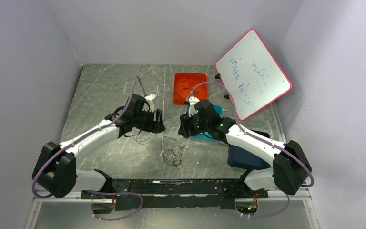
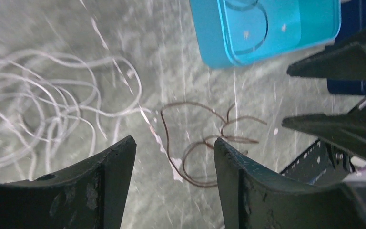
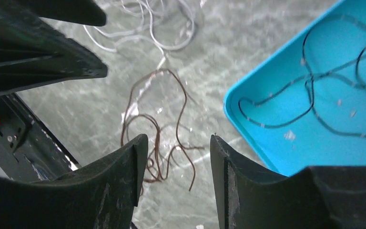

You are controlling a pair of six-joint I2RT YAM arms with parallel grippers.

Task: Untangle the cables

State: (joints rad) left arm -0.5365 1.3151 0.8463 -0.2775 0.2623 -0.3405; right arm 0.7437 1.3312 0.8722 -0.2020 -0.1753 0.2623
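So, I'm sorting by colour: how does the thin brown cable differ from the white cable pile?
The thin brown cable is dark, in a few loops; the white cable pile is pale, with many overlapping loops. The brown cable lies right of the white pile. Both rest on the grey marble-patterned table.

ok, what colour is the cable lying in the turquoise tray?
The cable is black; clearest in the right wrist view.
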